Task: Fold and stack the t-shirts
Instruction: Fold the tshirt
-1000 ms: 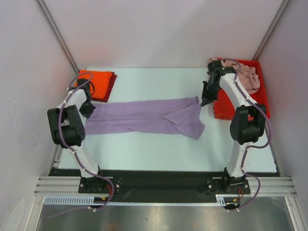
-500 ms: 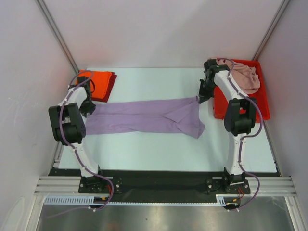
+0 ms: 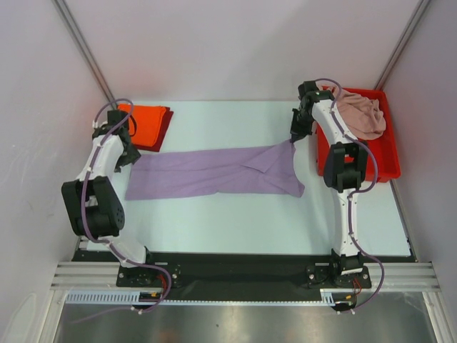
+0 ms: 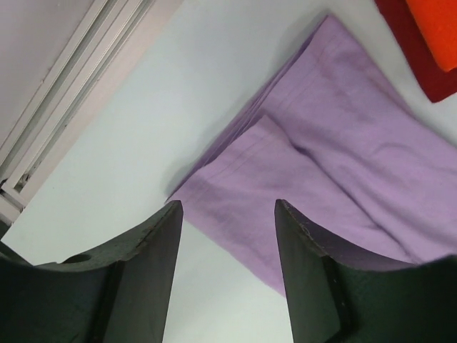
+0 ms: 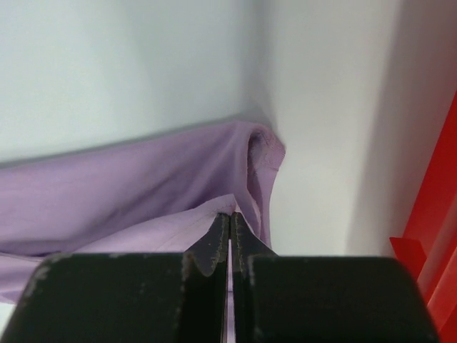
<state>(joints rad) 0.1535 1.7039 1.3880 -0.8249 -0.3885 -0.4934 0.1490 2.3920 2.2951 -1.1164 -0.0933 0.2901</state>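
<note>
- We see the large soft lavender-purple t-shirt (image 3: 214, 171) lying across the middle of the pale flat table (image 3: 228, 221). In the top view it is stretched into a long band from 9 o'clock to 3 o'clock.
- Our right gripper (image 5: 229, 218) is at the 3 o'clock end of that band. Its jaws are pressed together with a thin fold of the lavender-purple t-shirt pinched between them, and the cloth rises from the table up to the fingertips.
- Our left gripper (image 4: 227, 211) hovers at the 9 o'clock end. Its jaws are spread wide and hold nothing, and the shirt's hemmed corner lies on the table below the gap.
- A folded orange-red cloth t-shirt (image 3: 146, 118) sits at 10 o'clock on top of a folded dark red cloth t-shirt (image 3: 164, 134), whose edge shows along the stack's 3 o'clock side.
- This stack lies near the lavender-purple t-shirt's far left corner; we cannot tell whether they touch.
- A rigid red plastic tray (image 3: 378, 157) stands at 2 o'clock, and a crumpled pale pink cloth t-shirt (image 3: 360, 114) lies in its far half.
- Our right arm reaches over the tray's 9 o'clock rim.
</note>
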